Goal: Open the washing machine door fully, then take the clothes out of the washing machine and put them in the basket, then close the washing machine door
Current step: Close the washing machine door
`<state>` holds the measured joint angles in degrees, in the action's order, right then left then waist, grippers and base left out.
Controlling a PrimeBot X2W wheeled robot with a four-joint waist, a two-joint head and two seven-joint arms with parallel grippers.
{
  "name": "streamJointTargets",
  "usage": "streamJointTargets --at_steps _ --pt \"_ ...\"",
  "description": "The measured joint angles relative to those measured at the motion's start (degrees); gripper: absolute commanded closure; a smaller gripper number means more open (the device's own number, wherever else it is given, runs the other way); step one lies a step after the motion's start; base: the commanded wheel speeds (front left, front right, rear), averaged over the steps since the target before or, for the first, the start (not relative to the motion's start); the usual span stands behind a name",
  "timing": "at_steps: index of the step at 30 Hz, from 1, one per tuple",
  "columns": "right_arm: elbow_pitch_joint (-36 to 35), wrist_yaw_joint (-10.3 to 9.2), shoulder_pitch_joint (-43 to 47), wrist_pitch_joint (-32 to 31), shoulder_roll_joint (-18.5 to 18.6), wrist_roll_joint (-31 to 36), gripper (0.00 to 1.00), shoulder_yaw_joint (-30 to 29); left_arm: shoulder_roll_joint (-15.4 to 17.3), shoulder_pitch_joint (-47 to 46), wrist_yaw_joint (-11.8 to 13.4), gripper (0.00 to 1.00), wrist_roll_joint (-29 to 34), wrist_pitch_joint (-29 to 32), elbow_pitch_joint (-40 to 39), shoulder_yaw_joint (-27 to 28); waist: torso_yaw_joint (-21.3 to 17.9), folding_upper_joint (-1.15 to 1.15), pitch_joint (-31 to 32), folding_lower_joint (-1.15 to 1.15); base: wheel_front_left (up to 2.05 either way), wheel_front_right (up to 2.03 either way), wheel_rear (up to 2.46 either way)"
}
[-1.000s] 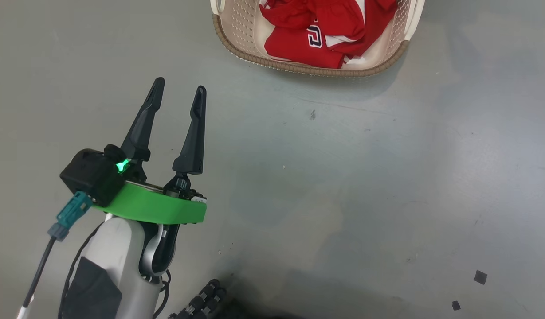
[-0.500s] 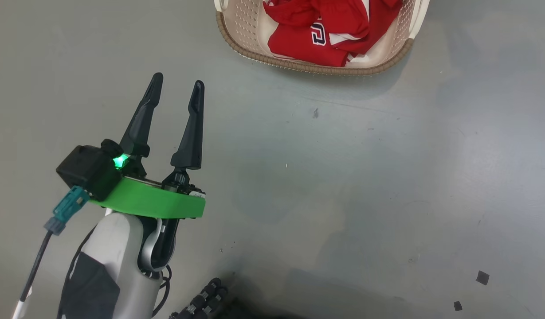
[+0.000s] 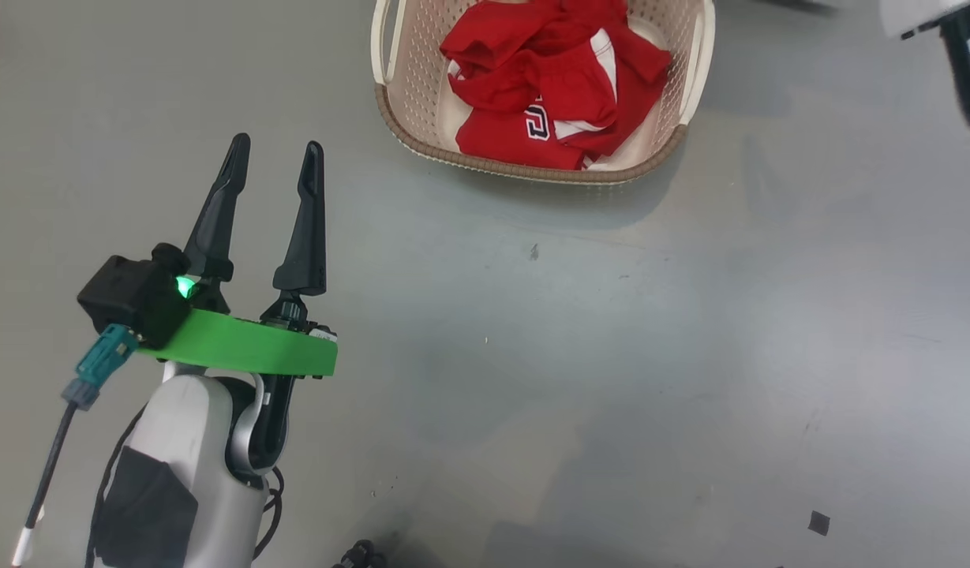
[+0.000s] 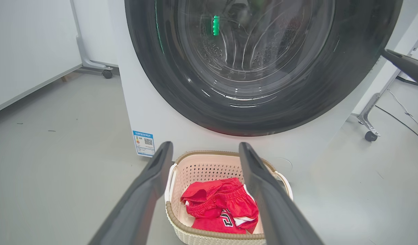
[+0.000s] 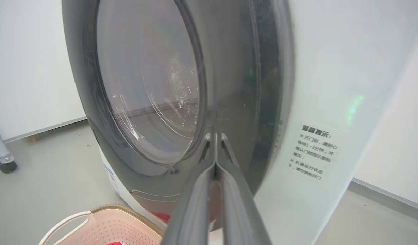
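**Left gripper** point(image 3: 276, 147): hanging over the grey floor point(image 3: 611, 355) at the lower left of the head view. Its jaws are standing wide apart and holding nothing.

**Right gripper** point(image 5: 214, 136): its jaws are pressing flat together with nothing between them. The tips are pointing at the black rim of the washing machine door point(image 5: 236, 68). Contact cannot be told.

**Basket** point(image 3: 532, 170): sitting on the floor just in front of the washing machine point(image 4: 154, 115).

**Clothes** point(image 3: 556, 102): lying heaped inside the basket, red with white trim and a white character facing up.

**View differences:**
- The head view is giving the basket from above, well apart from the left gripper.
- The left wrist view is adding the machine rising right behind the basket. The door is lying against the front, the steel drum point(image 4: 229, 51) is showing through the glass, and a small blue label point(image 4: 143, 143) is sitting low on the white front.
- The right wrist view is adding a sticker point(image 5: 314, 153) on the white front beside the door.

**Hidden or unclear:**
- The basket's far end is being cut off by the head view's top edge.
- The door's top is being cut off in both wrist views.
- Whether the door is latched cannot be told.
- The sticker's smaller print is only partly readable.
- A blurred pale and dark arm part point(image 3: 966, 63) is being cropped at the head view's top right corner.
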<state>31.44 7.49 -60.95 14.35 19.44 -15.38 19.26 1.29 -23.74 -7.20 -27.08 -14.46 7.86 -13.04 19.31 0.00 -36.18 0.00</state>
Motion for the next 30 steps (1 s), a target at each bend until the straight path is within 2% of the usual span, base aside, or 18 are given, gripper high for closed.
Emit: streamJointTargets --at_steps 5,11,18,30 --pt "-0.62 0.0 4.39 0.18 -2.66 -1.21 1.0 0.18 0.26 1.24 0.0 0.0 0.64 -0.24 1.96 1.44 -2.03 0.0 3.28 0.0 0.0 0.0 0.0" --pt "-2.96 -0.08 9.63 0.18 -5.45 -4.39 1.0 -2.48 1.6 2.69 0.0 0.0 1.08 -0.24 2.48 2.44 -5.42 0.0 6.89 0.0 0.0 0.0 0.0" --pt "-6.05 -1.12 16.96 0.18 -6.57 -6.1 1.0 -5.99 2.5 4.35 0.0 0.0 1.59 -0.24 2.85 3.36 -9.56 0.0 11.05 0.0 0.0 0.0 0.0" --pt "-8.25 -1.23 28.15 0.18 -8.95 -8.33 1.0 -9.95 3.42 8.44 0.0 0.0 1.66 -0.24 4.48 4.2 -14.75 0.0 17.7 0.0 0.0 0.0 0.0"
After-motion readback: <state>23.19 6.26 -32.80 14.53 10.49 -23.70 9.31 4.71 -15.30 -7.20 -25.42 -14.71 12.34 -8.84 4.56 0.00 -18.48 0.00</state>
